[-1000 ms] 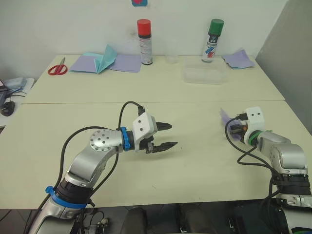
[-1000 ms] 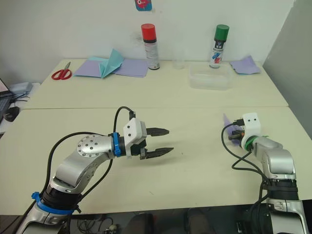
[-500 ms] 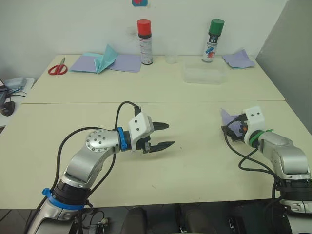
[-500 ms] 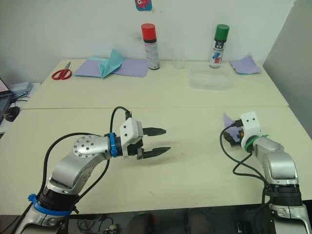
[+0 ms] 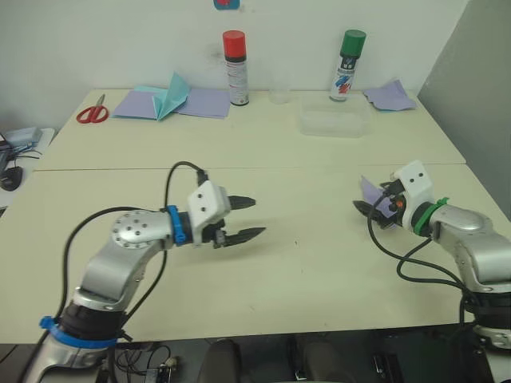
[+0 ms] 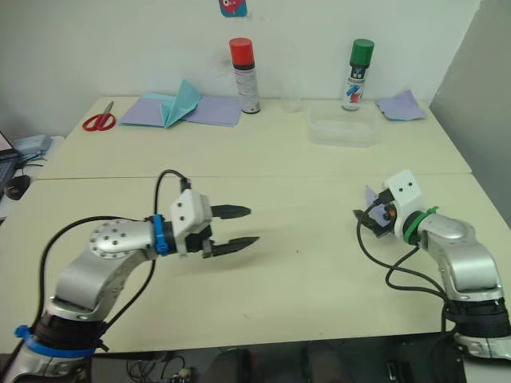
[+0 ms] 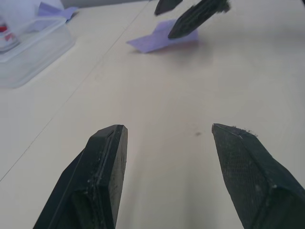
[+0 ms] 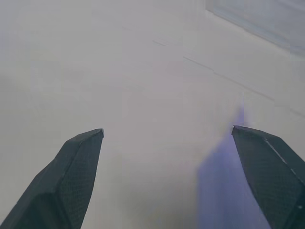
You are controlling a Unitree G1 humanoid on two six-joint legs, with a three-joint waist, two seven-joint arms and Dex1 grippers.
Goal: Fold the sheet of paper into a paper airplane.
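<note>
In the lower left of the head view, the left gripper [image 5: 243, 217] is hovering over the near table [image 5: 303, 271] with its two black fingers spread wide and nothing between them. At about the same depth on the right side of the frame, the right gripper [image 6: 364, 221] is also standing wide apart, its fingers [image 8: 78, 167] framing bare tabletop in its own wrist view. The paper airplane [image 5: 372, 193], a small lavender wedge, is lying on the table just beside that gripper, right by one of its fingers; whether it is touching the finger is not clear, but the fingers are not closing on it. The left wrist view is showing the same wedge beyond the left gripper's tips, with the right gripper's dark fingers poised just above it.

Farther back, in the upper centre, a clear plastic container [image 5: 335, 122] is sitting on the far table. Along the back edge, from left to right, red scissors [image 5: 93, 111], flat lavender sheets [image 5: 204, 102] with a teal folded paper shape [image 5: 172, 94] on them, a red-capped spray can [image 5: 235, 68], a green-capped spray can [image 5: 347, 65] and a rumpled lavender scrap [image 5: 390, 96] are resting.
</note>
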